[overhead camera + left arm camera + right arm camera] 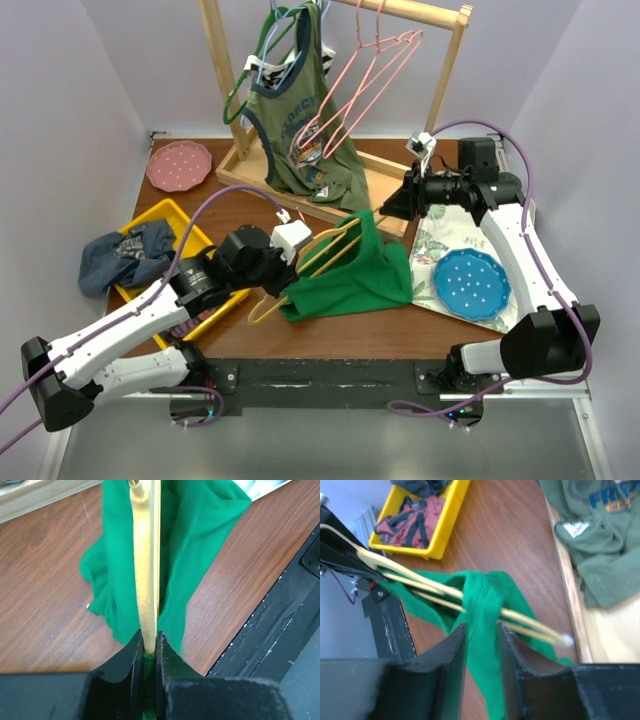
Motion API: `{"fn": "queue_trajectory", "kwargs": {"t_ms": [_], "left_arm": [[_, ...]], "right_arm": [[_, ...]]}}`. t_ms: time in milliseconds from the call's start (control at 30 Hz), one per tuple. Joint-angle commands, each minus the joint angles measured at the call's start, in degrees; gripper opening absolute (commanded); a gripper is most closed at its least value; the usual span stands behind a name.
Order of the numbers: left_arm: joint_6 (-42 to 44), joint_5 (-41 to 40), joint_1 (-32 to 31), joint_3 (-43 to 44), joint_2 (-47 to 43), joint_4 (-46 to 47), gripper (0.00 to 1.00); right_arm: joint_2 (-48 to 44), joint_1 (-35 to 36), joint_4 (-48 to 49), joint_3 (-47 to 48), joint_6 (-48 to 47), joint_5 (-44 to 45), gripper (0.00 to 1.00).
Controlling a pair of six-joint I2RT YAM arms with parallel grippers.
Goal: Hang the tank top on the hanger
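With your left fingers (pixel 139 647) clamped shut on the hanger (pixel 325 245) at 9 o'clock of the tank top (pixel 350 275) and your right fingers (pixel 384 211) parted loosely around its strap at 1 o'clock, the top, bunched mid-counter (pixel 330 335), could slip off the hanger's arm.

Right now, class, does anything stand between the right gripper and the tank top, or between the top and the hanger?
Nothing visible does. The tank top lies between the open jaws of the right gripper and already drapes over the hanger, which the left gripper clamps.
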Motion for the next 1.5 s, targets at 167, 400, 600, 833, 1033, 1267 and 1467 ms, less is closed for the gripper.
{"fn": "queue_trajectory", "kwargs": {"t_ms": [167, 400, 600, 833, 1033, 1267, 1467], "left_arm": [[-4.28, -2.74, 0.79, 2.38, -3.62, -3.16, 0.00], [-3.68, -0.22, 13.26, 0.96, -7.05, -3.53, 0.00], [2.11, 6.22, 16.53, 7.11, -0.65, -1.06, 0.00], [13.36, 27.82, 17.15, 8.88, 3.41, -6.41, 0.00], [15.22, 40.48, 16.27, 2.12, 2.96, -5.46, 0.00], [17.06, 44.20, 8.02, 2.99, 12.70, -5.63, 0.00], [21.02, 43.05, 4.67, 2.02, 12.64, -4.40, 0.00]], "right_arm": [[-8.55, -1.09, 4.17, -3.26, -2.21, 12.87, 0.94], [-10.50, -3.81, 13.06, -14.96, -0.19, 6.64, 0.98], [-11.90, -4.87, 13.15, -18.31, -3.09, -1.26, 0.99], [-13.13, -4.87, -5.76, -15.77, -30.85, -15.85, 0.99], [-9.71, -1.37, -31.81, -8.30, -60.88, -19.30, 0.99], [-4.09, 11.82, -38.08, 3.47, -64.87, -13.23, 0.99], [3.38, 16.48, -44.49, 14.64, -69.00, -10.42, 0.99]]}}
